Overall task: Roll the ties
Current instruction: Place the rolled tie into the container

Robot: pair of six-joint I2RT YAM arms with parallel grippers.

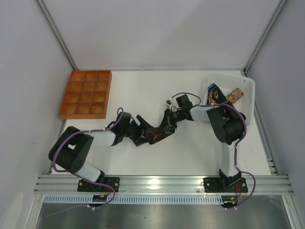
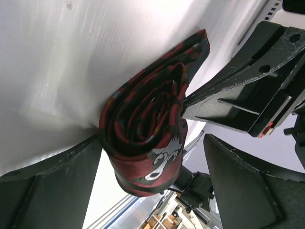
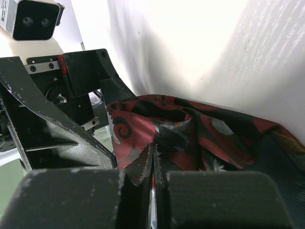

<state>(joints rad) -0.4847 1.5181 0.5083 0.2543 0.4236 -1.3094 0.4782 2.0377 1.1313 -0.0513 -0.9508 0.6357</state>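
A maroon and black patterned tie [image 1: 152,135] lies at the middle of the table between both grippers. In the left wrist view it is wound into a loose roll [image 2: 147,119] standing on edge between my left gripper's [image 2: 152,143] wide-apart fingers. It touches only the left finger [image 2: 52,176]. My left gripper [image 1: 136,131] is open. My right gripper [image 3: 155,155] is shut on a fold of the tie [image 3: 200,129], and its fingers [image 2: 214,98] reach into the roll from the right. In the top view the right gripper [image 1: 165,125] is at the tie's right end.
A white basket [image 1: 249,90] at the back right holds more ties, one dark [image 1: 213,93] and one multicoloured [image 1: 234,95]. An orange compartment tray [image 1: 86,94] sits at the back left. Grey walls close in the table on three sides.
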